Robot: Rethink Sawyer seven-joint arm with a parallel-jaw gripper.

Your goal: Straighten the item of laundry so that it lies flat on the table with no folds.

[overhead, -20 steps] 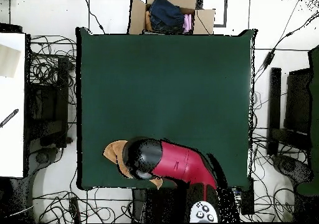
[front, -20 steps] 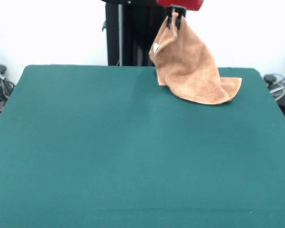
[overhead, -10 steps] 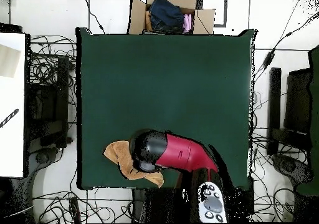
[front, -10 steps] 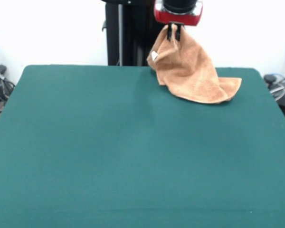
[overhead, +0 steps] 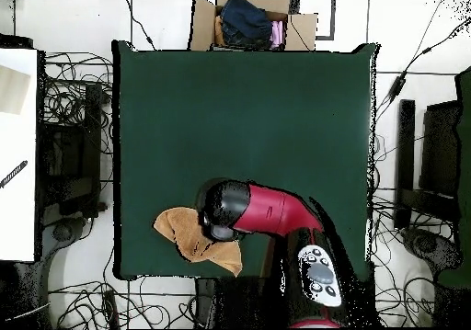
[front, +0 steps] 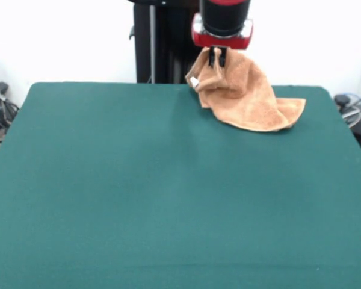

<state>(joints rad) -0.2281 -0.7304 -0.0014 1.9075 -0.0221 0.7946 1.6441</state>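
Looking across the bench (front: 108,198) from left to right in the front view, nearly all of the green cloth is bare; everything is bunched at the far right corner. The hand (front: 218,58) hangs under the red-and-black arm with its two dark fingers pressed together on a pinch of the towel (front: 246,99), gripping it near the top of the raised part. A small white label (front: 194,81) shows on the fold just left of the hand.

From that pinch the towel drapes down and to the right, so its long axis runs away from the hand toward the bench's right edge, ending in a lobe that lies on the felt close to the far edge. The cloth is tented and creased, nowhere near flat.

From overhead, the towel (overhead: 189,239) shows beside the arm's wrist, close to a corner of the bench (overhead: 248,115), with the wide open surface stretching away from it.

My guess is the next move depends on dragging the held corner leftward and toward the middle, opposite the trailing lobe. Pulling the other way risks spilling cloth over the edge.
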